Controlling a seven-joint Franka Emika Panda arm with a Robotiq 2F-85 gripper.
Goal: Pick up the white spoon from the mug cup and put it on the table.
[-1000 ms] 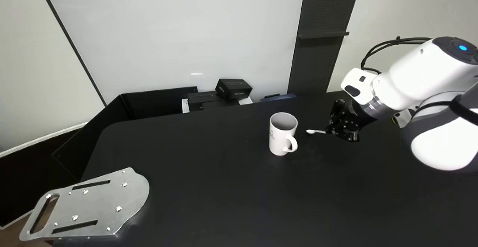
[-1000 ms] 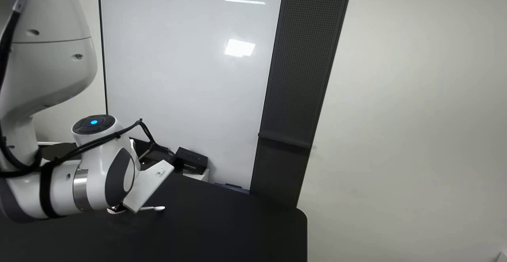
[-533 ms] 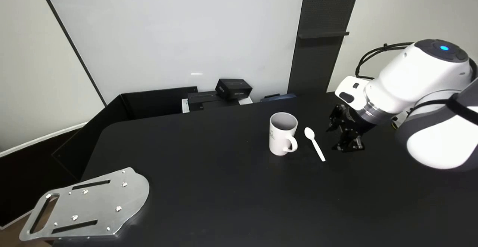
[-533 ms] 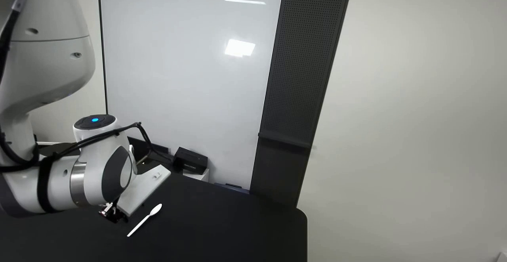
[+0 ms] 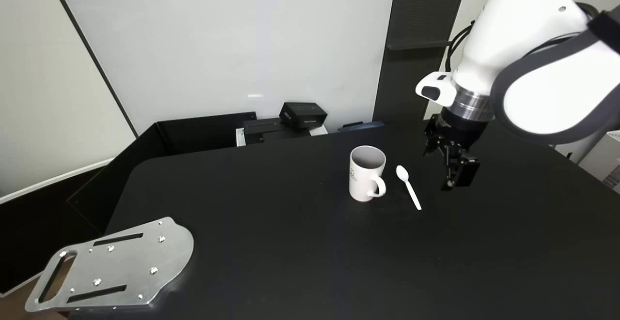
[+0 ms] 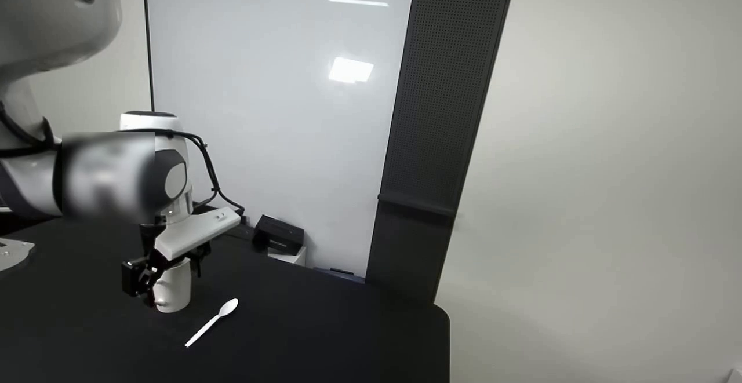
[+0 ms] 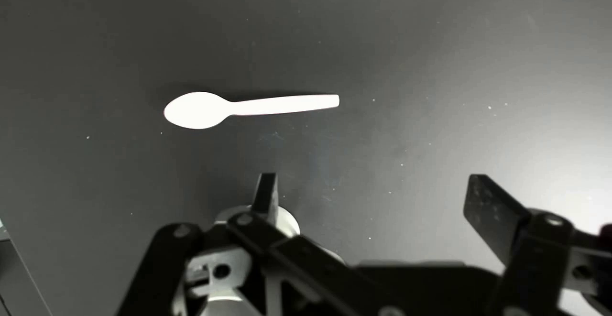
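The white spoon (image 5: 402,173) lies flat on the black table (image 5: 290,242), beside the handle side of the mug cup (image 5: 362,180). In the wrist view the whole spoon (image 7: 198,110) shows, its bowl to the left and its handle to the right. My gripper (image 7: 373,176) is open, its fingers wide apart with only bare tabletop seen between them. It hangs above the table, apart from the spoon. The mug stands upright; in an exterior view the gripper partly covers the mug (image 6: 175,288), and in the wrist view one finger hides most of it.
A slotted grey metal plate (image 5: 121,262) sits at a table corner. Beyond the far edge are a black box (image 5: 303,115) and a dark bin (image 5: 203,133) against the whiteboard. A pale box (image 5: 603,160) shows past the table at one side.
The gripper has opened and let go of the spoon, which dropped from its jaws onto the table. The arm has since risen and the hand has turned to point more downward.
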